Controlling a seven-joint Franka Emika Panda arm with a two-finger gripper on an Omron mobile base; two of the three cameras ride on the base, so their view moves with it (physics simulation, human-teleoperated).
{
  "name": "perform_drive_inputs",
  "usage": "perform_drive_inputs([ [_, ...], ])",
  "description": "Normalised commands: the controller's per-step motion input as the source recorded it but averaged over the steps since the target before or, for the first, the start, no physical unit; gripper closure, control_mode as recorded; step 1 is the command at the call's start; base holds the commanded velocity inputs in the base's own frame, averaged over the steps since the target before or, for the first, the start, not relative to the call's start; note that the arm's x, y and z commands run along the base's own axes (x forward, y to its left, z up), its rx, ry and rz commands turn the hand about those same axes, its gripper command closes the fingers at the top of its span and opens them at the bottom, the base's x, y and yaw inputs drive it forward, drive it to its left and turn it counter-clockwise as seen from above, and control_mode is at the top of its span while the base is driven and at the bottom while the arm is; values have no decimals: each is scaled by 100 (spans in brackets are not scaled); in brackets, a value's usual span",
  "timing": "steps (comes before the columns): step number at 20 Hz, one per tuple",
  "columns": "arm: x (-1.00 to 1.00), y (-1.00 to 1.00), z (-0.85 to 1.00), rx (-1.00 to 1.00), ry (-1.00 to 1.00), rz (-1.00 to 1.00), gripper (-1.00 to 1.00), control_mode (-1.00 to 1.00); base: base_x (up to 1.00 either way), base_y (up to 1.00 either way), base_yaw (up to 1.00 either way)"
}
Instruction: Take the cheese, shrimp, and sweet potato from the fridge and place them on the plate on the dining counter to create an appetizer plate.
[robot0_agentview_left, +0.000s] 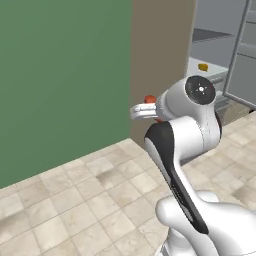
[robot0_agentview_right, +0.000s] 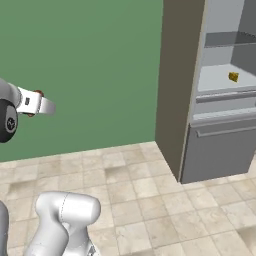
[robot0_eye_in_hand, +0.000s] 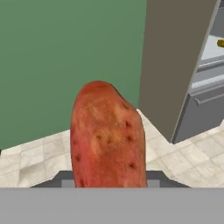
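Note:
My gripper (robot0_agentview_left: 146, 108) is shut on the sweet potato (robot0_eye_in_hand: 107, 135), a reddish-orange oblong lump that stands upright between the jaws in the hand view. In the base views only red bits of the sweet potato (robot0_agentview_left: 150, 99) (robot0_agentview_right: 38, 93) poke out past the hand, and the gripper (robot0_agentview_right: 36, 104) hangs in front of the green wall. The fridge (robot0_agentview_right: 180, 75) stands open to the right, and the small yellow cheese (robot0_agentview_right: 233, 76) (robot0_agentview_left: 202, 66) lies on a shelf inside. The shrimp, the plate and the dining counter are out of view.
A green wall (robot0_agentview_left: 65, 75) runs along the left, meeting the fridge's tan side panel (robot0_agentview_left: 160, 50). The fridge door (robot0_agentview_left: 242, 55) hangs open at the far right. Grey drawers (robot0_agentview_right: 220, 145) sit under the shelves. Beige floor tiles (robot0_agentview_right: 135, 185) spread in front.

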Motion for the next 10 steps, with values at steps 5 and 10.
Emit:
perform_drive_inputs([
  [5,0,0,0,0,0,0,100,100,-100,54,0],
  [10,0,0,0,0,0,0,100,100,-100,-40,0],
])
